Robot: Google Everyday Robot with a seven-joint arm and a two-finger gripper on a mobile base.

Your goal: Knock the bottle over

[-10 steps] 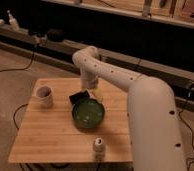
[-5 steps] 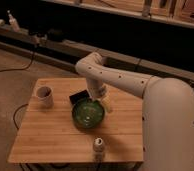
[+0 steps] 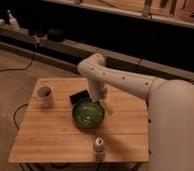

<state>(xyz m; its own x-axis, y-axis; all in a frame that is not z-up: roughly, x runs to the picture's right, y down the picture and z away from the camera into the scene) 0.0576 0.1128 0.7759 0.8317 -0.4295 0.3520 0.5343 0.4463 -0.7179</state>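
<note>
Approach step: the gripper (image 3: 102,103) hangs over the bowl's (image 3: 88,115) far rim, open or closed I cannot tell, while the bottle (image 3: 99,147) stands upright near the bench's (image 3: 45,131) front edge, so next it likely needs a reach forward and a sideways push.

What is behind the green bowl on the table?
A small black object lies behind the green bowl. The gripper hangs over its far rim, hiding what is there.
</note>
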